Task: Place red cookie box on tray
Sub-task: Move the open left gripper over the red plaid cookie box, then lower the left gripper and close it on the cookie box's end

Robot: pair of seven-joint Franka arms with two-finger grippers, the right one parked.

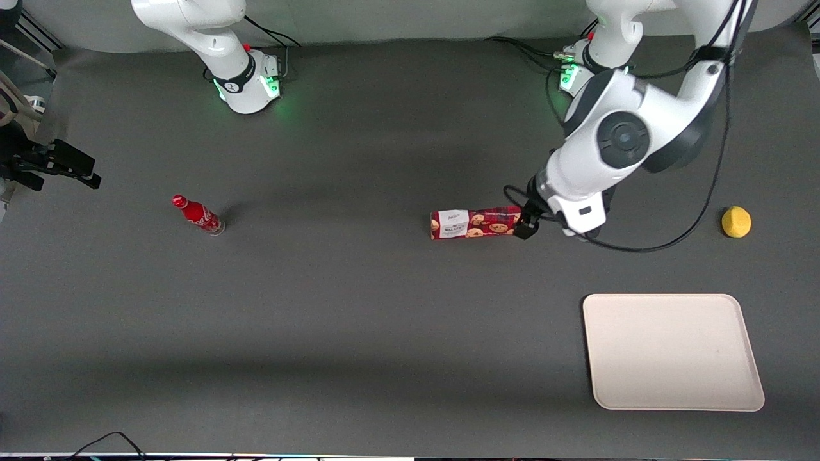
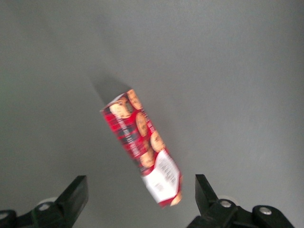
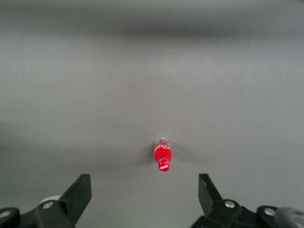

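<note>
High above the red cookie box (image 1: 475, 223), the gripper (image 1: 526, 226) hangs with fingers (image 2: 75, 195) spread wide (gripping nothing). The tray (image 1: 672, 351) lies apart, nearer the front camera.

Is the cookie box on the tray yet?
No. The cookie box lies flat on the table, apart from the tray; the open end effector hovers above it.

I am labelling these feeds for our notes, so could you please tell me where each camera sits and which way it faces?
Front view: high up, facing both arms' bases, looking down on table, tray, working arm.
Left wrist view: on the working arm, above the cookie box; gripper open, fingers showing.
Right wrist view: on the parked arm, over the bottle.
Shared: front and left wrist both show the cookie box.
</note>
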